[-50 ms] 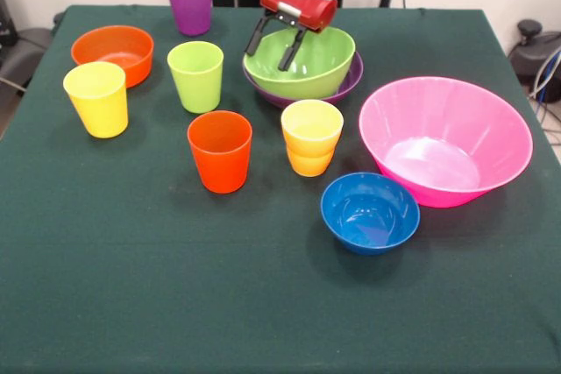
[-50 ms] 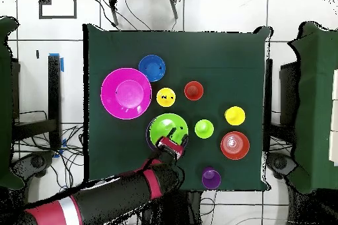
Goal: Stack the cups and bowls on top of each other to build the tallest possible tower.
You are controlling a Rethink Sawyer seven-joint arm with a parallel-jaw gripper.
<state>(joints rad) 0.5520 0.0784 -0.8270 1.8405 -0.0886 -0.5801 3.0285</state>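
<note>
My gripper (image 1: 267, 59) (image 2: 171, 134) hangs open at the near-left rim of the lime green bowl (image 1: 321, 60) (image 2: 165, 125). Both fingers are over the inside of the bowl. That bowl sits nested in the purple bowl (image 1: 350, 82). A yellow cup sits in a yellow-orange cup (image 1: 311, 136) (image 2: 166, 96) in front of them. Standing singly are the orange-red cup (image 1: 219, 151), lime green cup (image 1: 195, 75), yellow cup (image 1: 96, 99) and purple cup (image 1: 190, 3). The orange bowl (image 1: 113, 52), blue bowl (image 1: 369, 213) and big pink bowl (image 1: 445, 140) sit upright, the blue one touching the pink one.
Everything stands on a dark green cloth-covered table (image 1: 131, 286). The arm (image 2: 112, 196) reaches in low over the table's edge beside the purple cup (image 2: 211, 178). The pink bowl (image 2: 125, 93) lies close to the nested bowls.
</note>
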